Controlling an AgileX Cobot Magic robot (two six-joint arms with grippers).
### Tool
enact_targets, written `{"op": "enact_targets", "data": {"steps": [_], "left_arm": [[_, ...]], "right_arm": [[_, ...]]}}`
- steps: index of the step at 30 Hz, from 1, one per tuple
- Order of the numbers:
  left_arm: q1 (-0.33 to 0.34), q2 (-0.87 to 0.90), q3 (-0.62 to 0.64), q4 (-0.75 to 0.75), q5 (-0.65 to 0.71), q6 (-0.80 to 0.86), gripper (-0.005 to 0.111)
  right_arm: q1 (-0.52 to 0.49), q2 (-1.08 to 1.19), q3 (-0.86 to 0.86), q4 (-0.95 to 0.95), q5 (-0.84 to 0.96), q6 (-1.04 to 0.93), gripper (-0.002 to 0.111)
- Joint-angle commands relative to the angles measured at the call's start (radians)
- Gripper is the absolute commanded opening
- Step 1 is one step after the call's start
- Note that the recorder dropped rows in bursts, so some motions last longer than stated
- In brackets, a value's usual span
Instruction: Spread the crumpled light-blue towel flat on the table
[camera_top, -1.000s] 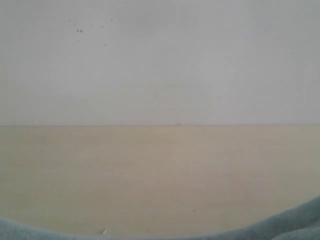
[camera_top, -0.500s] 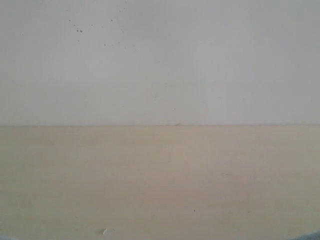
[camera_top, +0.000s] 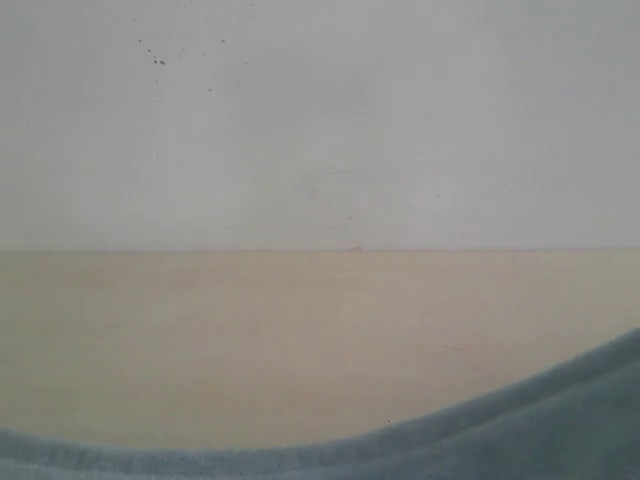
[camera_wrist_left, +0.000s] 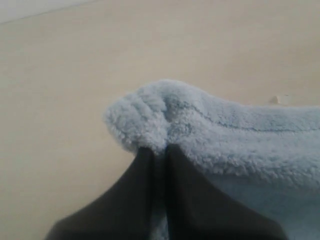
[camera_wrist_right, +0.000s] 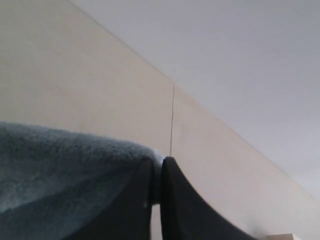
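The light-blue towel (camera_top: 520, 430) fills the bottom edge of the exterior view, rising higher on the right, with the beige table (camera_top: 300, 330) behind it. Neither gripper shows in that view. In the left wrist view my left gripper (camera_wrist_left: 159, 150) is shut on a fluffy corner of the towel (camera_wrist_left: 210, 135), the hem bunched just past the black fingertips (camera_wrist_left: 141, 165). The right wrist view has my right gripper (camera_wrist_right: 157, 162) shut on another edge of the towel (camera_wrist_right: 60, 170), which drapes away from the fingers above the table (camera_wrist_right: 75, 75).
A white wall (camera_top: 320, 120) stands behind the table's far edge. A seam line (camera_wrist_right: 172, 120) runs across the tabletop in the right wrist view. A small pale scrap (camera_wrist_left: 282, 99) lies on the table beyond the towel's edge.
The towel's edge dropped almost out of the exterior view half a second ago and has now risen back, higher than before, most of all on the right.
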Motion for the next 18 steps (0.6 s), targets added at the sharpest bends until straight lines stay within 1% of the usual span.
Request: {"op": "enact_targets", "data": {"steps": [1, 4, 6, 8, 10, 13, 15, 18], "left_arm": [[-0.004, 0.208, 0.006, 0.058, -0.198, -0.035, 0.004], [-0.001, 0.364, 0.006, 0.076, -0.305, -0.05, 0.004], [-0.001, 0.456, 0.006, 0.087, -0.37, -0.059, 0.004], [0.008, 0.553, 0.0, 0.11, -0.43, -0.097, 0.004], [0.031, 0.635, -0.016, 0.14, -0.481, -0.131, 0.004], [0.073, 0.75, -0.058, 0.154, -0.546, -0.135, 0.004], [0.101, 0.805, -0.089, 0.159, -0.586, -0.137, 0.004], [0.133, 0.882, -0.135, 0.159, -0.658, -0.137, 0.004]], "right_arm": [[-0.072, 0.214, 0.009, -0.138, -0.196, 0.181, 0.003], [-0.166, 0.364, 0.005, -0.214, -0.317, 0.321, 0.003], [-0.236, 0.463, -0.016, -0.199, -0.374, 0.376, 0.003], [-0.29, 0.546, -0.052, -0.167, -0.432, 0.39, 0.003], [-0.333, 0.627, -0.098, -0.142, -0.461, 0.383, 0.003], [-0.364, 0.723, -0.175, -0.131, -0.473, 0.348, 0.003], [-0.365, 0.772, -0.23, -0.124, -0.473, 0.32, 0.003], [-0.365, 0.84, -0.324, -0.04, -0.473, 0.227, 0.003]]}}
